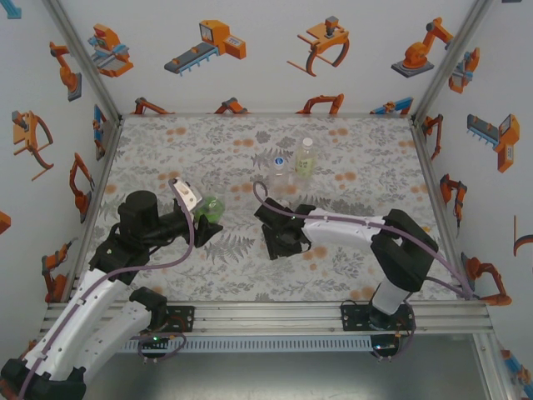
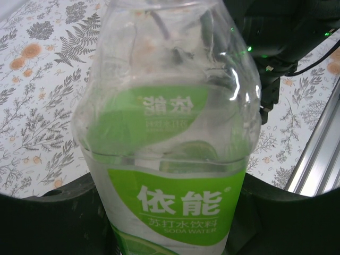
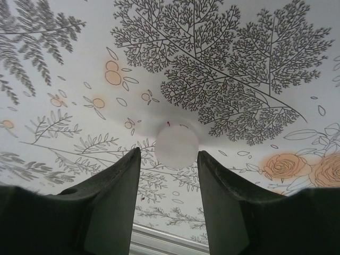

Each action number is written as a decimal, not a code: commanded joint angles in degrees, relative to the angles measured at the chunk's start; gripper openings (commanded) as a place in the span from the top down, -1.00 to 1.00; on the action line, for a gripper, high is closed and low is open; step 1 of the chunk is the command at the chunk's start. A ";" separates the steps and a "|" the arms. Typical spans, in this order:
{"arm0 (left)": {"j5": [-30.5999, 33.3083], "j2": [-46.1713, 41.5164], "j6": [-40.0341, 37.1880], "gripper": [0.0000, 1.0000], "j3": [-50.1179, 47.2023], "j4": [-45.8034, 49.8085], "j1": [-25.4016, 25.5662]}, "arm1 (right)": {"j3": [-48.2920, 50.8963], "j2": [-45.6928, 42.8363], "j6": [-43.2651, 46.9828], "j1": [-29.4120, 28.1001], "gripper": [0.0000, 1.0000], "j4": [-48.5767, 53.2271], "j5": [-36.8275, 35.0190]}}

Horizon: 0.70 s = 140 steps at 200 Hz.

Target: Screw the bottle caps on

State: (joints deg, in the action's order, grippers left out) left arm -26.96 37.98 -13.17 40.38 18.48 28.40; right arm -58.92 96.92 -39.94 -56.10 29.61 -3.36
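A cap (image 3: pixel 177 146) on the tabletop (image 1: pixel 366 192) within my right hand (image 1: pixel 279 242); left hand (image 1: pixel 204 218) with bottle (image 2: pixel 170 133) at nine o'clock; two bottles (image 1: pixel 306 158) at twelve.

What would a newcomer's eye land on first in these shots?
First, the green-labelled bottle clamped in the left gripper, looming large in the left wrist view. Next, the small white cap lying on the floral table between the open fingers of the right gripper. A colourless bottle and a pale yellow bottle stand side by side towards the back.
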 commanded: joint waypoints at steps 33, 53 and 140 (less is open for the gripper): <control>-0.37 -0.14 -1.33 0.89 1.12 0.65 -0.28 | -1.02 2.50 0.80 -0.66 0.07 1.12 -1.22; -0.15 -0.37 -1.34 0.89 1.05 0.61 -0.29 | -0.72 2.65 0.64 -0.77 0.08 0.98 -1.26; -2.29 0.94 -2.14 0.90 1.53 1.29 -0.28 | -0.89 1.85 1.10 -0.86 0.38 1.15 -1.25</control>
State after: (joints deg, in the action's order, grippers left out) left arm -27.03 38.30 -13.93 40.38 18.94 28.40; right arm -59.02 98.70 -39.44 -56.45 29.58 -3.95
